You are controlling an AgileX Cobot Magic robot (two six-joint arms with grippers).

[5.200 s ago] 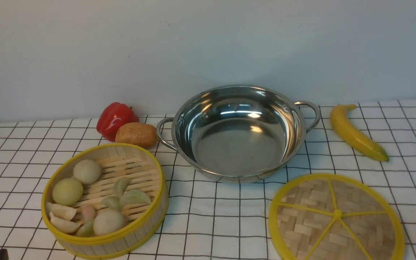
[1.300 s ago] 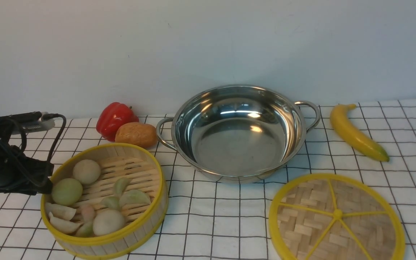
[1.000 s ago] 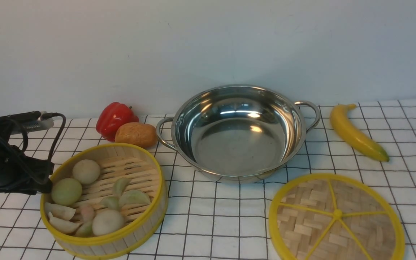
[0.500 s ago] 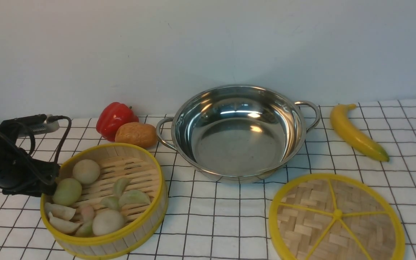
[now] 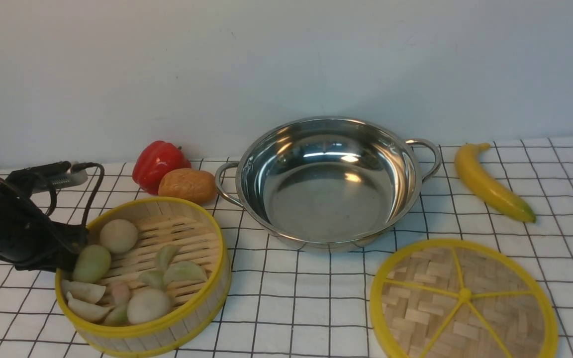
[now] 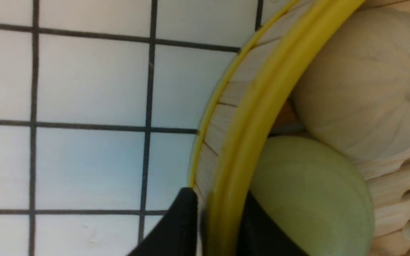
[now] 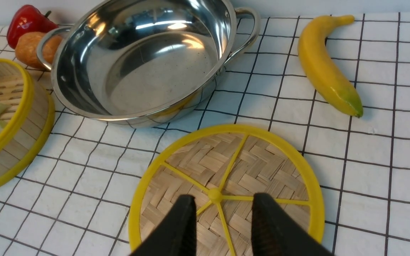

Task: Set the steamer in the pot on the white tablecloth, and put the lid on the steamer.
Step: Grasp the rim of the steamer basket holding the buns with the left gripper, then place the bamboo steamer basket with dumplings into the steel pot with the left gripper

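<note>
1. Currently the steamer (image 5: pixel 202 293) sits on the white tablecloth (image 5: pixel 291 308) at the front left. It is just beside the pot (image 5: pixel 331 199) and outside it, with pale buns and dumplings on its slatted floor.
2. The left gripper (image 6: pixel 221 220) meets the steamer at its left side. In the left wrist view one black finger lies against the outer wall and the other inside the yellow rim, so the jaws are pinched onto that rim.
3. The inner finger is right beside a greenish bun (image 5: pixel 91 262); whether they touch I cannot tell.
4. The pot stands upright in the middle, further back, with one loop handle on each side.
5. The lid (image 5: pixel 465 298) lies flat on the cloth at the front right, near the pot's front edge but apart from it.
6. The right gripper (image 7: pixel 221 227) hovers short of the lid, jaws spread apart and holding nothing.
7. A red pepper (image 5: pixel 159 164) and a brown bread roll (image 5: pixel 187 185) sit behind the steamer, the roll just beside the pot's left handle. A banana (image 5: pixel 490 186) lies to the right of the pot.
</note>
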